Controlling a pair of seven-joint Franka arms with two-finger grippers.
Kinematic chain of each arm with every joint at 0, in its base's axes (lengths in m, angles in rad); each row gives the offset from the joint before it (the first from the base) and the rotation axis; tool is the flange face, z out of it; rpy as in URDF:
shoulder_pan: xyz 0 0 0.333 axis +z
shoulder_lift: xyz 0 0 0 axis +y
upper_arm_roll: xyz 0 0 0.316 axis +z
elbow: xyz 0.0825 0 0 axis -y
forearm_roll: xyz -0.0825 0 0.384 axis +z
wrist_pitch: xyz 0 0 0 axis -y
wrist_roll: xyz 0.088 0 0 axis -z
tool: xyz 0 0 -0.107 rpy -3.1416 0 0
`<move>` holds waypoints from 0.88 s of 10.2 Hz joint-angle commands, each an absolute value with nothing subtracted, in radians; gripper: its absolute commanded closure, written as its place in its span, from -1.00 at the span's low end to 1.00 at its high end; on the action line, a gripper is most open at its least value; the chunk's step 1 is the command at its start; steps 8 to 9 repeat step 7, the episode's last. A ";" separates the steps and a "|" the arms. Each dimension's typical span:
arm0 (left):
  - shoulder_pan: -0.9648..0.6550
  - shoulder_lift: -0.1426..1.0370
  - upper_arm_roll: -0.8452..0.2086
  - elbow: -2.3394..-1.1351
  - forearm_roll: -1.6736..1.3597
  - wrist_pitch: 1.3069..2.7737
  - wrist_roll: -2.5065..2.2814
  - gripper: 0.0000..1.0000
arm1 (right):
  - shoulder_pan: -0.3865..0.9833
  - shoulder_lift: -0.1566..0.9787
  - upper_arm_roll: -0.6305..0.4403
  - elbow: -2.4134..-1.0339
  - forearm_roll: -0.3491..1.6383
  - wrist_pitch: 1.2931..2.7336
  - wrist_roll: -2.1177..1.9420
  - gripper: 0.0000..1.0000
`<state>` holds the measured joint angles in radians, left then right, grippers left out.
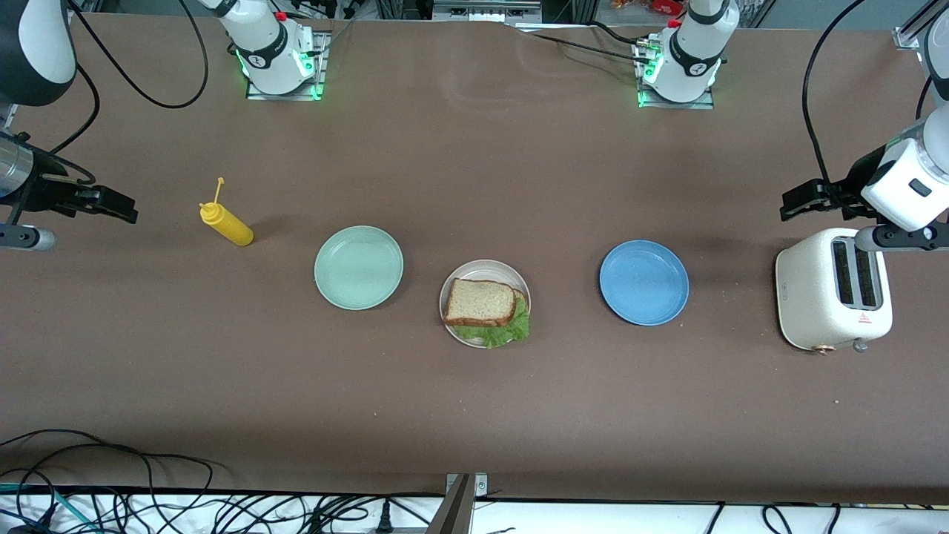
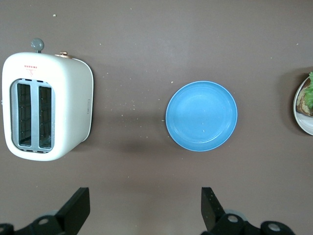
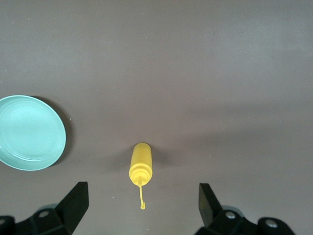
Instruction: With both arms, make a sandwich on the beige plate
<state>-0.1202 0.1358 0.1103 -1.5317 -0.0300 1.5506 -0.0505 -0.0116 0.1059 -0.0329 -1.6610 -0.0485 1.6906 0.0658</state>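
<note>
The sandwich [image 1: 480, 302] lies on the beige plate [image 1: 485, 268], between mint and blue plates. The left gripper [image 1: 797, 200] and the right gripper [image 1: 118, 208] hang raised at the table's ends, jaws wide, empty.

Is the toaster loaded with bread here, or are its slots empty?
Empty. The left wrist view looks straight down into the toaster: both slots show only dark wire guides, no bread. The only bread in sight is on the beige plate.

White arms [image 1: 697, 52], dark grey joint bands, green base lights, red buttons, looping black cables; black grippers.
</note>
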 commanded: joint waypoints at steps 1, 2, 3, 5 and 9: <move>-0.127 0.163 0.109 -1.494 0.009 1.525 -0.055 -1.00 | -0.018 0.080 0.009 -1.684 -0.025 1.701 0.196 -1.00; -0.127 0.164 0.109 -1.494 0.009 1.525 -0.055 -1.00 | -0.018 0.080 0.015 -1.684 -0.025 1.701 0.215 -1.00; -0.127 0.163 0.109 -1.494 0.009 1.525 -0.055 -1.00 | -0.018 0.083 0.015 -1.681 -0.020 1.703 0.215 -1.00; -0.127 0.164 0.109 -1.494 0.009 1.525 -0.054 -1.00 | -0.017 0.084 0.017 -1.681 -0.018 1.701 0.216 -1.00; -0.127 0.166 0.109 -1.496 0.006 1.525 -0.052 -1.00 | -0.018 0.086 0.017 -1.681 -0.018 1.703 0.216 -1.00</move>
